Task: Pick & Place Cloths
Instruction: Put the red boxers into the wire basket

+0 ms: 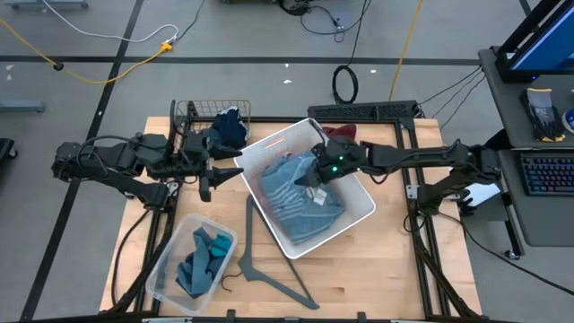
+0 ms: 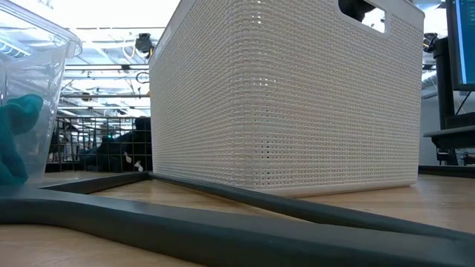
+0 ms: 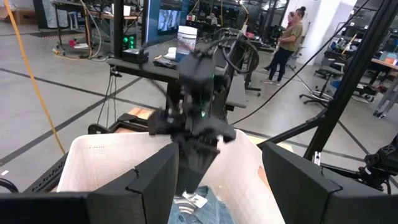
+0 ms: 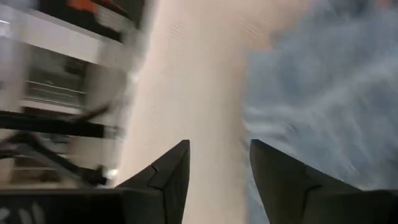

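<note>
Your right gripper [image 1: 314,179] sits over the white basket [image 1: 359,215] at desk centre, jaws spread with nothing between them, directly above the light-blue shirt [image 1: 291,202] lying inside the basket. Your left gripper [image 1: 212,177] waits at the basket's 9 o'clock side, jaws spread and empty. You have a navy garment [image 1: 230,127] in the wire basket [image 1: 186,117] at 11 o'clock, teal cloths [image 1: 202,260] in the clear bin [image 1: 166,269] at 7 o'clock, and a grey hanger [image 1: 260,260] lying on the desk [image 1: 377,269] at 6 o'clock.
</note>
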